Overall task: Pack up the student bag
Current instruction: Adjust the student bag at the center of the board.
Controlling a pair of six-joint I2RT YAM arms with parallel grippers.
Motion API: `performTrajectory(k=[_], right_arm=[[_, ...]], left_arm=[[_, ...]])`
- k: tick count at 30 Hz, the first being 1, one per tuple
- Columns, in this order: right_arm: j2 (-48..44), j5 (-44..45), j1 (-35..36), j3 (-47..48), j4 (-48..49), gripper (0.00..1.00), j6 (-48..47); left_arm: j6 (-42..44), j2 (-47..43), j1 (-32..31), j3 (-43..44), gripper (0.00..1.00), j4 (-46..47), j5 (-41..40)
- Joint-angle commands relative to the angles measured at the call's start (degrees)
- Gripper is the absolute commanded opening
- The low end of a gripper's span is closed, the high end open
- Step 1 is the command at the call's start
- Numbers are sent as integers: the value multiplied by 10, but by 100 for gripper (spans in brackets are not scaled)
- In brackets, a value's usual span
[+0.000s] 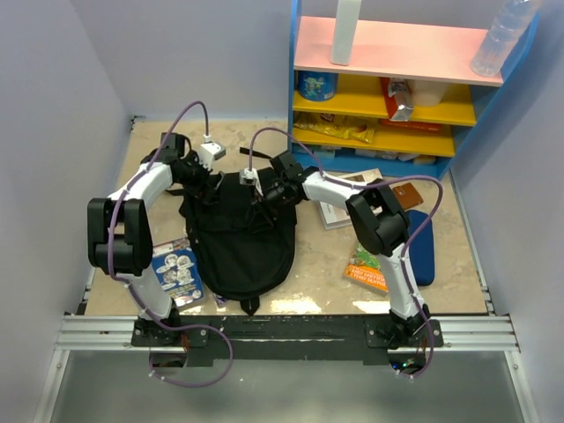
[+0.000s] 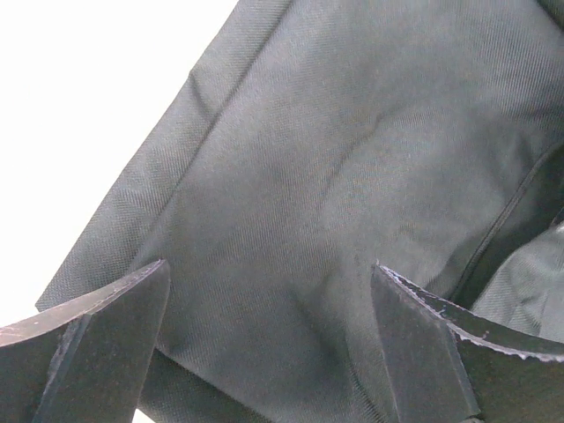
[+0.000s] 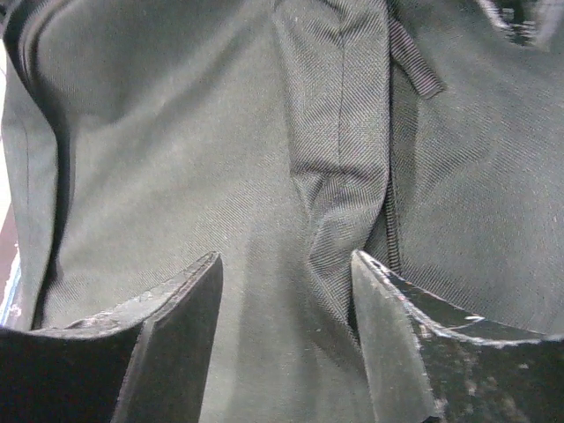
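The black student bag [image 1: 242,242] lies in the middle of the table, its top end toward the far side. My left gripper [image 1: 210,183] hangs at the bag's top left corner. In the left wrist view it [image 2: 271,269] stands wide open over smooth black fabric [image 2: 352,176], gripping nothing. My right gripper [image 1: 263,196] is at the bag's top right. In the right wrist view its jaws [image 3: 286,257] stand apart, on either side of a raised fold of the bag's fabric [image 3: 339,185] next to a zipper line. The bag's inside is hidden.
A blue booklet [image 1: 179,271] lies left of the bag. An orange and green book [image 1: 368,269], a dark blue pencil case [image 1: 421,247] and a white book [image 1: 339,207] lie to the right. A coloured shelf [image 1: 388,79] stands at the back right.
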Motion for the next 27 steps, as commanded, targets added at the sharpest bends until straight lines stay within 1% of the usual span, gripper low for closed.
performTrajectory(k=[1,5,6,8,11,13,17,19,22,25,27], right_arm=[[-32,10,32,-28,3,60,19],[-61,48,46,-75,73,55,54],[-70,56,51,-102,110,53,72],[-99,77,54,-129,149,52,91],[-138,106,64,-201,229,48,136],[-159,120,77,-223,267,47,146],[-172,149,100,-270,314,44,168],[-172,149,107,-282,329,43,179],[-169,155,112,-313,369,40,209],[-158,169,115,-340,409,37,260],[-152,190,117,-363,439,34,274]], left_arm=[[-8,-27,-29,7,100,11,-2],[-7,-8,-57,26,100,13,0],[-3,-3,-65,28,100,13,4],[13,7,-68,26,100,9,16],[42,17,-69,16,100,-6,40],[55,16,-68,1,100,-10,52],[72,17,-68,-19,100,-9,43],[79,20,-68,-24,100,-12,41],[86,18,-68,-26,100,-18,38],[90,17,-66,-20,100,-24,39],[91,18,-66,-15,100,-27,42]])
